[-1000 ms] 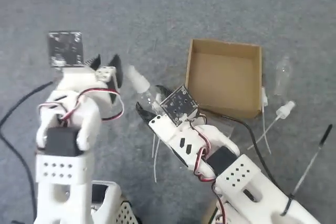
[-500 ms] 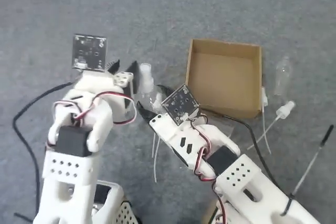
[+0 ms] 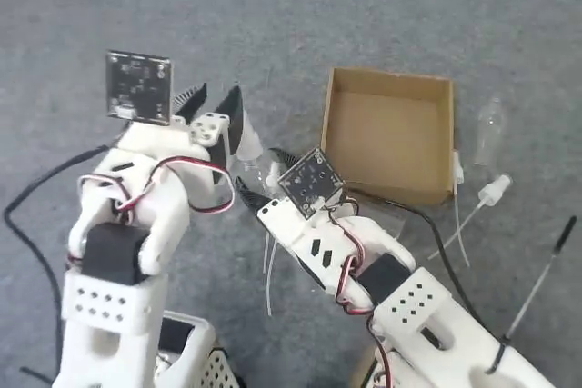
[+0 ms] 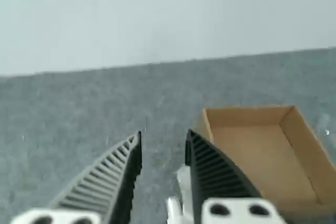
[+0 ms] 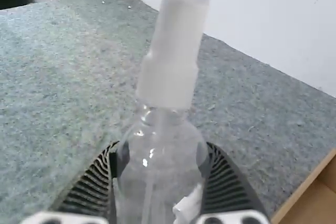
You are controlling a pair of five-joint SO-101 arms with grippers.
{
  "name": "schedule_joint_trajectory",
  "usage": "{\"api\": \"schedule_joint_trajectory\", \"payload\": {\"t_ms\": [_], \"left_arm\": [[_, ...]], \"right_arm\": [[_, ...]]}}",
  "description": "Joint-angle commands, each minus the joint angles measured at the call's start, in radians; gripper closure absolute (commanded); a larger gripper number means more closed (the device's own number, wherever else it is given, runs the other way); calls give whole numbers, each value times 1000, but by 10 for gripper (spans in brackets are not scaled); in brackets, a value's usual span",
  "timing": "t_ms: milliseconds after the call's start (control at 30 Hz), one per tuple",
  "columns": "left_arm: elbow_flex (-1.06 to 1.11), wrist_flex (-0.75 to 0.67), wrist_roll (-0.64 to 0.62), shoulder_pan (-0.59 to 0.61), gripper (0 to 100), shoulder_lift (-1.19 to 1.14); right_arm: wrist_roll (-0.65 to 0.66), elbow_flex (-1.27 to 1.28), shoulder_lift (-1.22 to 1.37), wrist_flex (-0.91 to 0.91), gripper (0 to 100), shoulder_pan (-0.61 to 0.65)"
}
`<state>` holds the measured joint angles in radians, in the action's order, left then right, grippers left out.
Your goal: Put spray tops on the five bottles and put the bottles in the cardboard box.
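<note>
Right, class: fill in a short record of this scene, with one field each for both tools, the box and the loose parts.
right tool: shut on a clear bottle
spray top: sitting on the held bottle's neck
left tool: open, holding nothing, close beside the held bottle
cardboard box: open, nothing inside
second bottle: lying to the right of the box, no top on it
loose spray top: lying near the second bottle

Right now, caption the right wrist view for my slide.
Right gripper holding a clear bottle, white spray top on.
</note>
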<state>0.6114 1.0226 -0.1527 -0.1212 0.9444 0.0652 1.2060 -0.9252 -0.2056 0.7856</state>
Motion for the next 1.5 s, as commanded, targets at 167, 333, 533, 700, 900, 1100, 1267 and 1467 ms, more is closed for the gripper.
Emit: {"api": "schedule_joint_trajectory", "payload": {"t_ms": [167,333,533,700,900,1100,1267,1467], "left_arm": [[53,6,0,-14,877,12],[27,8,3,-5,874,14],[-91,123,6,9,872,107],[-12,124,8,58,826,292],[202,114,9,78,781,433],[458,-2,43,40,780,511],[570,-57,54,-104,779,559],[641,-127,71,-146,781,574]], "right_arm": [[-6,-6,-45,18,992,-7],[-6,-8,-45,18,992,-10],[-3,-38,-44,18,992,-13],[-5,-87,-42,18,992,-54],[-5,-249,74,18,992,-148],[-6,-519,308,-45,992,-170],[-34,-726,463,-133,992,-166],[-117,-756,447,-283,992,-163]]}}
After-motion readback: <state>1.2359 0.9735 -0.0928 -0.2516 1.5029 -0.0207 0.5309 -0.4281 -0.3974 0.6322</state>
